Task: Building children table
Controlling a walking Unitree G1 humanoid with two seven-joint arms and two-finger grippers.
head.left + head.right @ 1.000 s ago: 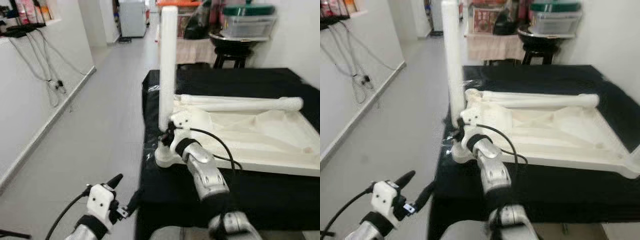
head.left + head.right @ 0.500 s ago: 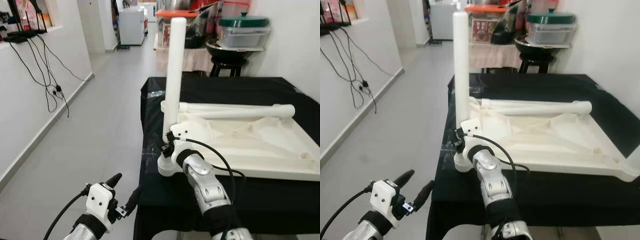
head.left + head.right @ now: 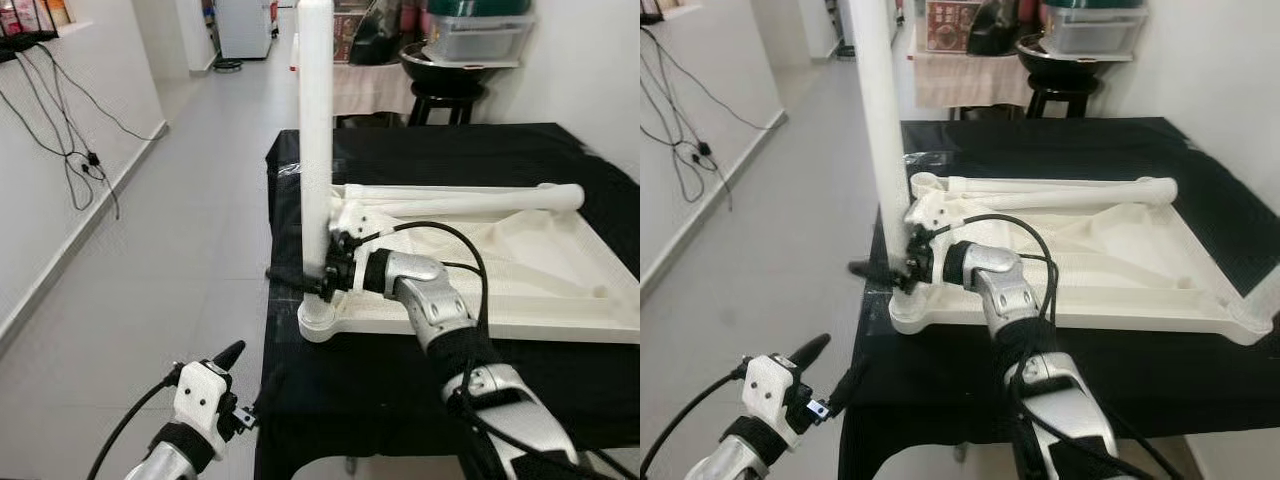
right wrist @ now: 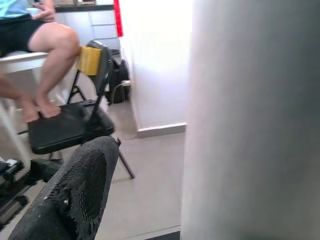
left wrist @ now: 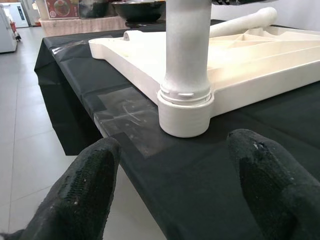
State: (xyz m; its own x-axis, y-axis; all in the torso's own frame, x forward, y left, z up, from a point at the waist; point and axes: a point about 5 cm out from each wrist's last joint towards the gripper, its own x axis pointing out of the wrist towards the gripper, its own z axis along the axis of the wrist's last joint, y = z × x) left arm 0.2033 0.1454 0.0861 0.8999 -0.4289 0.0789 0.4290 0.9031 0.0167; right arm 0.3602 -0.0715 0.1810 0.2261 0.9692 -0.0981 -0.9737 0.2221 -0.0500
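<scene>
1. Left eye view: my left pincer [image 3: 243, 372] hangs idle beside the desk [image 3: 330, 375] edge, fingers spread.
2. Upright leg [image 3: 316, 140] sits in the inverted tabletop [image 3: 520, 275] corner socket.
3. Right pincer [image 3: 310, 281] is open around the leg's base, presumably to steady or turn it.

One white tabletop [image 3: 560, 290] lies upside down on one black-draped table [image 3: 480, 160]. Three white legs go with the tabletop: one upright leg [image 3: 316, 140] at its near-left corner, one at its near-right corner, one loose leg [image 3: 470, 200] lying across its far edge. Two grippers: the right gripper [image 3: 305, 280] at the near-left leg's base, the left gripper [image 3: 245, 370] beside the table edge. Beyond the table stands one stool [image 3: 445, 100] carrying one bowl [image 3: 445, 62]. One person's legs [image 4: 45, 60] rest on one black chair [image 4: 65, 125].
</scene>
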